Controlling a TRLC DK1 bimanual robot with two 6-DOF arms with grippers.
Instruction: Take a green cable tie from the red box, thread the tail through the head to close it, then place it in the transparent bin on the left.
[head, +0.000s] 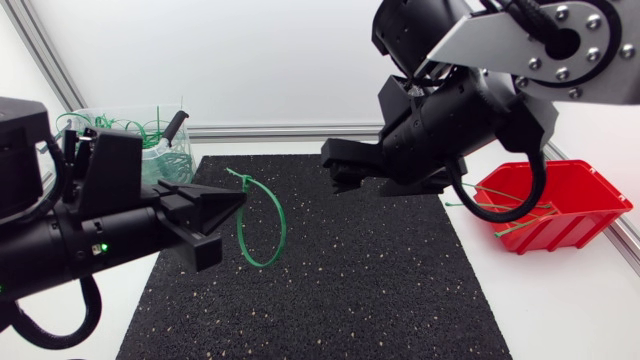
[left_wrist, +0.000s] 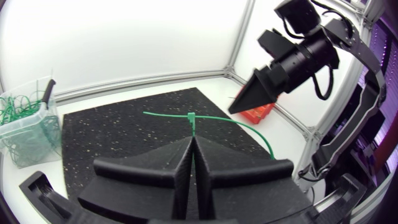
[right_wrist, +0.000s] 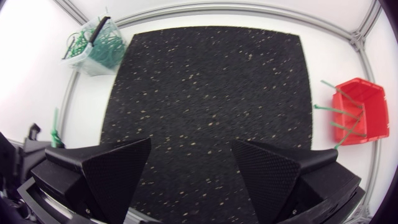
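Observation:
A green cable tie (head: 262, 264) hangs as a closed loop over the black mat (head: 380, 290), its short tail sticking up and left. My left gripper (head: 236, 200) is shut on it near the head. In the left wrist view the tie's head (left_wrist: 191, 118) stands just above the pressed-together fingertips (left_wrist: 191, 147). My right gripper (head: 336, 166) hovers open and empty above the mat's far side, apart from the tie. Its fingers (right_wrist: 118, 168) stand wide, with only mat between them. The red box (head: 565, 200) sits at the right, the transparent bin (head: 140, 135) at the far left.
Several green ties lie in the red box (right_wrist: 354, 112), some poking over its rim. The bin (right_wrist: 96, 46) holds a tangle of closed ties and a black tool. An aluminium rail (head: 290, 130) runs along the table's far edge.

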